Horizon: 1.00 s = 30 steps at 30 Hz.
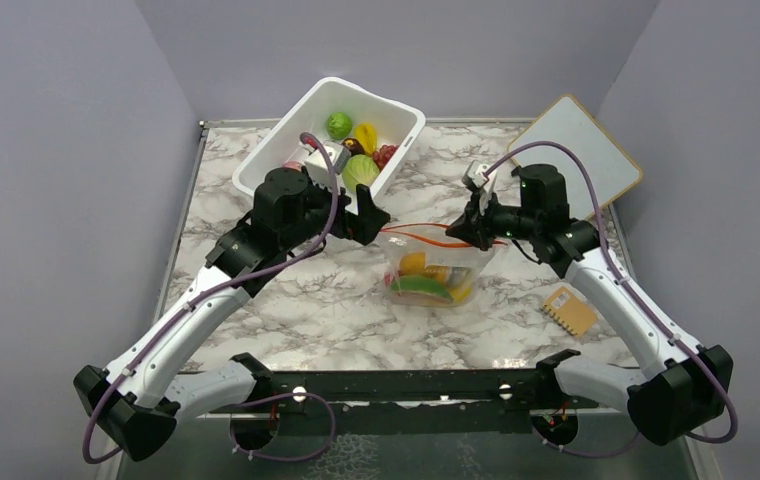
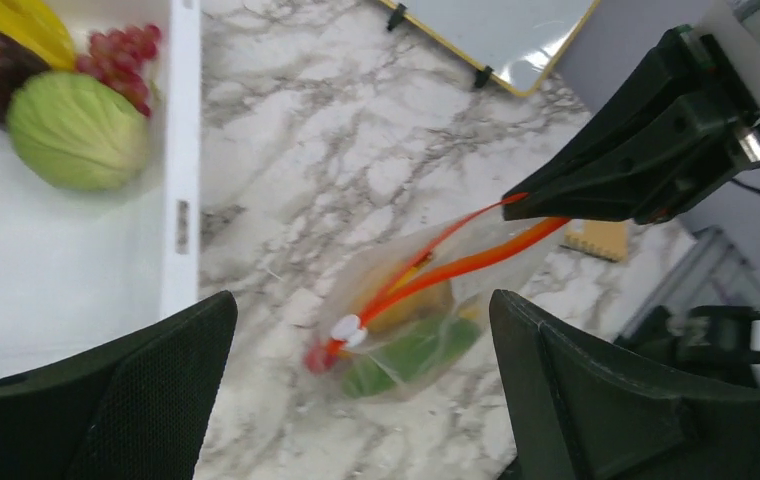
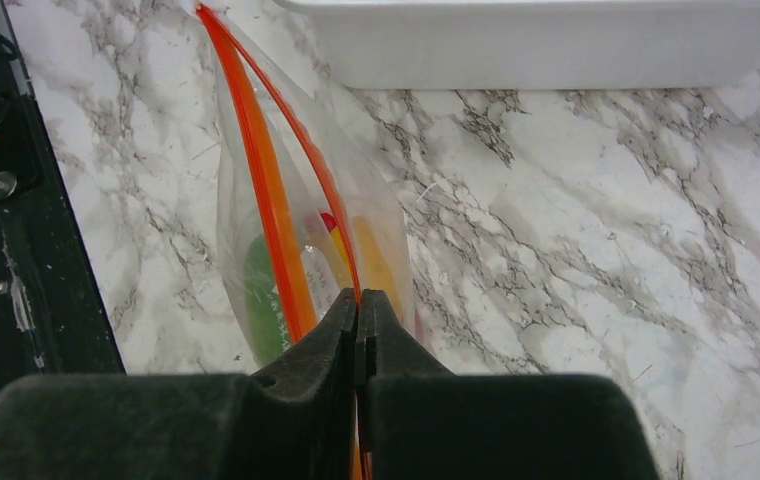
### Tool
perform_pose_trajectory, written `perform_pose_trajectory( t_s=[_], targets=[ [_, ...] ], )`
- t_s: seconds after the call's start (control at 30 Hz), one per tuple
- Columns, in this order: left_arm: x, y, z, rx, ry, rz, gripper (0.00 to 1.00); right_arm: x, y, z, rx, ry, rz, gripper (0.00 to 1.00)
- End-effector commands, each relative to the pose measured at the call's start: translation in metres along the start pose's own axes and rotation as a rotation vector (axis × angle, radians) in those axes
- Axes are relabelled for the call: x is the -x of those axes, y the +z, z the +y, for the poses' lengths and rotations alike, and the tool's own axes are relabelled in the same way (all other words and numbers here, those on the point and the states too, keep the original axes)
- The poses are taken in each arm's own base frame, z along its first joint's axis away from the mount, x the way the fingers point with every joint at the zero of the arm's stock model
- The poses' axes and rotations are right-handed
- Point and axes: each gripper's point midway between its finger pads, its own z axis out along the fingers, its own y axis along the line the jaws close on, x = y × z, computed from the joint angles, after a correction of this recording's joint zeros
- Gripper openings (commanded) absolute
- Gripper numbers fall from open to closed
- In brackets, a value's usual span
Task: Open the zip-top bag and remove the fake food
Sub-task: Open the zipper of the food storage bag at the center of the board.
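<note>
right claw (image 3: 358, 312): clenched on one end of the zip-top bag's (image 1: 434, 262) orange strip (image 3: 271, 210); we reckon it anchors the mouth up.
left claw (image 1: 373, 222): spread wide, gripping nothing.
bag: on the table (image 1: 286, 300) between both claws, free end near the left one.
fake food (image 1: 424, 282): inside, at the bottom.

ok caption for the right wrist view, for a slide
Right tool pinches the zip-top bag by its orange strip over marble table.
</note>
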Motion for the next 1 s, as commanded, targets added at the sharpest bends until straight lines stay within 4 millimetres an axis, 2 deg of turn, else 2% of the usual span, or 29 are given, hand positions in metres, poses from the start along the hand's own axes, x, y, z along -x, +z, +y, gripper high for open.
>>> perform_pose_trajectory(
  t_s=[0.0, 0.1, 0.27, 0.37, 0.43, 0.53, 0.6, 0.73, 0.83, 0.97],
  targets=[
    [-0.003, -0.001, -0.037, -0.113, -0.517, 0.01, 0.97, 0.004, -0.004, -0.008, -0.071, 0.048, -0.026, 0.01],
    [-0.016, -0.002, -0.049, -0.15, -0.675, 0.074, 0.9, 0.004, -0.004, -0.009, -0.085, 0.079, -0.024, 0.01],
    [-0.024, -0.003, -0.061, -0.165, -0.817, 0.119, 0.88, 0.006, -0.008, -0.01, -0.114, 0.103, -0.03, 0.01],
    [-0.031, 0.008, -0.067, -0.143, -0.889, 0.14, 0.87, 0.008, -0.009, -0.009, -0.114, 0.1, -0.04, 0.01],
    [-0.034, 0.014, -0.076, -0.133, -0.934, 0.15, 0.83, 0.009, -0.01, -0.009, -0.115, 0.097, -0.05, 0.01],
    [-0.039, 0.024, -0.093, -0.127, -0.952, 0.156, 0.82, 0.01, -0.012, -0.009, -0.122, 0.084, -0.063, 0.01],
    [-0.048, 0.031, -0.1, -0.101, -0.983, 0.165, 0.79, 0.01, -0.013, -0.009, -0.132, 0.086, -0.065, 0.01],
    [-0.066, 0.05, -0.097, -0.043, -1.082, 0.142, 0.67, 0.011, -0.015, -0.008, -0.137, 0.09, -0.071, 0.01],
    [-0.072, 0.063, -0.096, -0.013, -1.128, 0.123, 0.66, 0.011, -0.016, -0.006, -0.131, 0.095, -0.075, 0.01],
    [-0.069, 0.079, -0.093, 0.021, -1.162, 0.073, 0.64, 0.009, -0.017, -0.002, -0.123, 0.103, -0.077, 0.01]
  ],
)
